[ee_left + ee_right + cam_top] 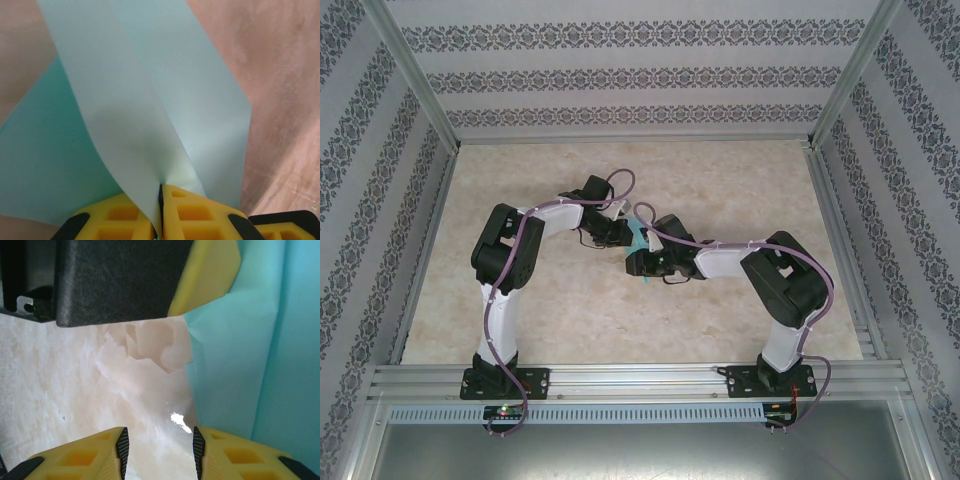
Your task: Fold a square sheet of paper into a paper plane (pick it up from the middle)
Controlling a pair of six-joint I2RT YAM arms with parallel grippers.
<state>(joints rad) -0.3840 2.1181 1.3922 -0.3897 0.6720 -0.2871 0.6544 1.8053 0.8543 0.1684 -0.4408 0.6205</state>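
Partly folded, the teal sheet of paper [150, 115] stands pinched along its crease in the left gripper [161, 194], which is clamped on it over the middle of the surface [740, 190]. The right gripper [159, 447] sits just beside the sheet's edge, spread apart and holding nothing. The thin sheet could slip, crumple or tear if the right gripper shoves its free flap. The two grippers sit close enough that they could also knock together. Bare surface lies all round the pair, with the metal frame [640, 378] well apart toward the picture's edges.
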